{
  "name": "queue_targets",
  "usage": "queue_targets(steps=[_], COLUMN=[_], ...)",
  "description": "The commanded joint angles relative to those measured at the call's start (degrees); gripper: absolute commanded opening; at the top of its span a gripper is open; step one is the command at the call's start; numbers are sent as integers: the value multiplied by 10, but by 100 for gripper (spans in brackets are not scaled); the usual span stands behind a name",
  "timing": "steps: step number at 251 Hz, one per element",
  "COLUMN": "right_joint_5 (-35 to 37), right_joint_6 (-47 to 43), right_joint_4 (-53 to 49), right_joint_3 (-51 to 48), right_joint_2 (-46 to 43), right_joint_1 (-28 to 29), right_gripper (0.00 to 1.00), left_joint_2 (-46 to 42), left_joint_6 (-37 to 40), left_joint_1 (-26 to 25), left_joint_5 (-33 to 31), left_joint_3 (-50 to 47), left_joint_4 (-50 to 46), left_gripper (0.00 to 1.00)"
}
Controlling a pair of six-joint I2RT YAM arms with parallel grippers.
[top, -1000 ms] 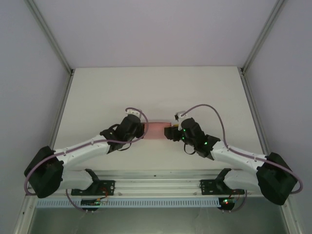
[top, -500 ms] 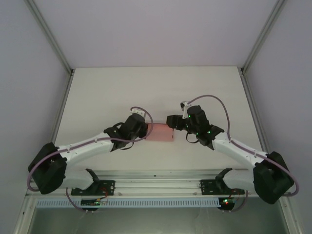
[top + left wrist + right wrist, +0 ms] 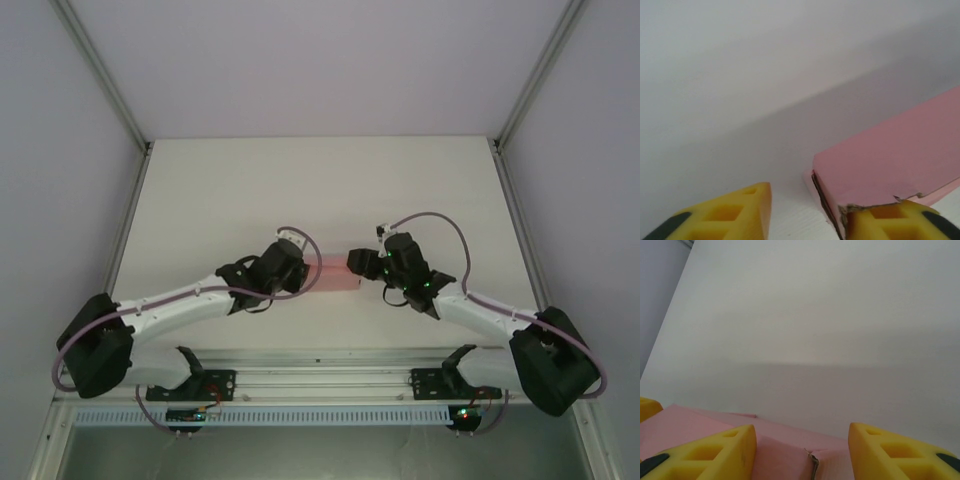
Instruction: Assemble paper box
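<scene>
White counter (image 3: 300, 190): matte and bare; it carries the item at its middle, toward the near edge.

Paper box (image 3: 335, 275): one, lying flat on the counter between the two grippers.
- Handling (judged): expect it to be very light, and stiff only along its creases. The broad face will likely buckle or dent under a hard pinch. The surface looks smooth, so expect it to slide on the counter when pushed from one end.
- Where to hold: take it at a folded edge or corner, where the layers back each other, with a shallow bite. Brace the far end with your other arm before pressing any flap home.
- Appearance: plain salmon-pink thin card. The left wrist view shows the paper box (image 3: 890, 165) as a low, flat rectangular form with a closed top face and a shallow end wall. The right wrist view shows the paper box (image 3: 700, 427) with panels meeting at a short seam.

Left gripper (image 3: 300, 270): at the box's left end. In its own view the left gripper (image 3: 810, 220) has yellow jaws spread wide, one overlapping the box corner, clamping nothing.

Right gripper (image 3: 358, 262): at the right end. Up close the right gripper (image 3: 802, 452) has jaws parted, with the seam corner between them, unpinched.

Raw card edge: brownish and slightly ragged at the end corner.
</scene>
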Motion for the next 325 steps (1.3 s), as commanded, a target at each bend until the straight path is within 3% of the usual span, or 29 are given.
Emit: queue_targets(steps=[1,78,146,178,220,276,325], right_joint_5=[23,35,61,50,43,32,24], right_joint_6=[14,30,26,19,16,14,13], right_joint_4=[-38,-33,-35,-26,-15,-22,-24], right_joint_3=[-28,-44,-56,-60,-59,-61,-61], right_joint_2=[12,10,22,35,43,46,44], right_joint_1=[17,25,36,36,36,36,34], right_gripper=[53,49,46,45,44,44,44], left_joint_2=[-15,-65,-81,-85,-74,-61,-50], left_joint_6=[41,110,90,30,-30,-16,-40], left_joint_1=[-14,-14,-12,13,106,113,127], left_joint_5=[44,66,97,99,213,272,235], left_joint_3=[-3,6,16,19,5,-24,-50], left_joint_4=[-82,-111,-91,-74,-29,12,18], left_gripper=[52,100,100,100,100,100,100])
